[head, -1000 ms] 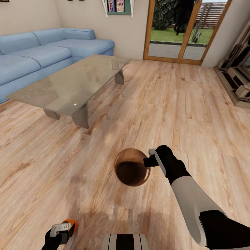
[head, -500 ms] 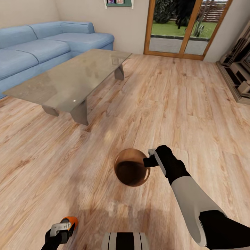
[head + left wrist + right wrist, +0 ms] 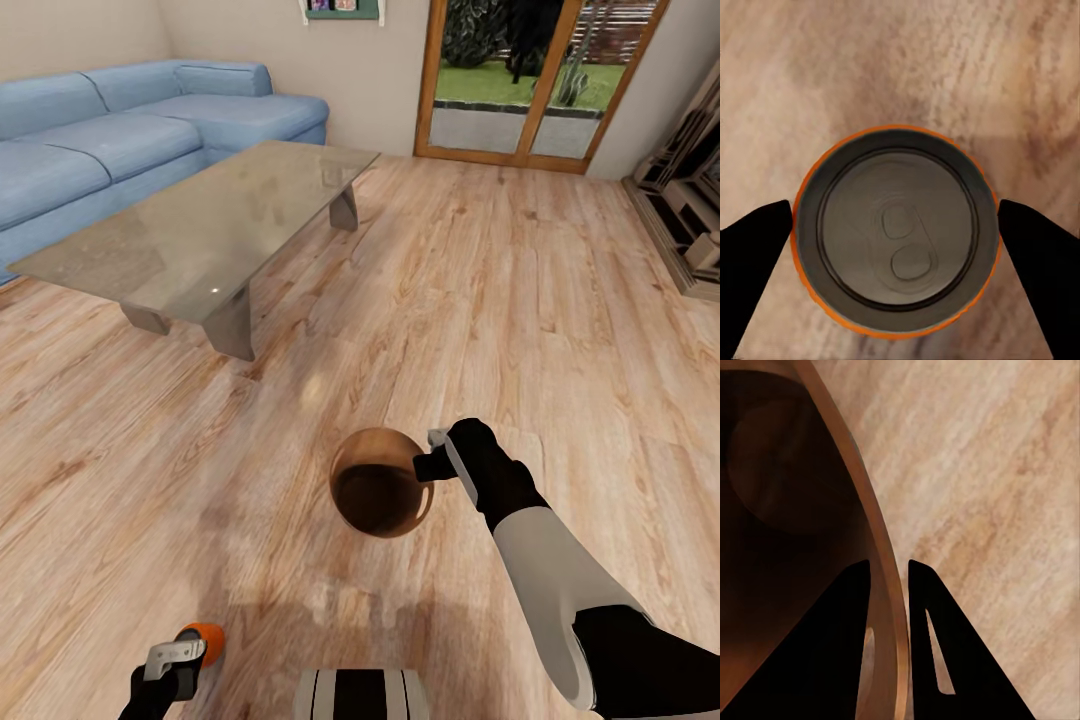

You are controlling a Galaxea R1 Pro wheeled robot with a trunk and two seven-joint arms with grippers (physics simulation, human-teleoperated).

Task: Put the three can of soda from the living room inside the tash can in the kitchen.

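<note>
One orange can of soda (image 3: 205, 637) is low at the left of the head view, with my left gripper (image 3: 176, 660) shut on it. From the left wrist I look down on its silvery top (image 3: 898, 234), and a black fingertip (image 3: 765, 240) presses each side. The copper-brown tash can (image 3: 380, 490) hangs over the wood floor in front of me. My right gripper (image 3: 432, 462) is shut on its rim. In the right wrist view the rim (image 3: 881, 532) runs between the two fingers (image 3: 840, 645), and the dark inside holds nothing that I can see.
I am in the living room. A glass coffee table (image 3: 200, 230) stands ahead to the left, with the blue sofa (image 3: 100, 150) behind it. A glass door (image 3: 520, 90) is at the back. Wooden shelving (image 3: 695, 220) lines the right wall. Open wood floor lies ahead and to the right.
The camera has shifted, so the room sits a little higher in the picture than a second ago. Both grippers keep their hold, and the arms have barely moved.
</note>
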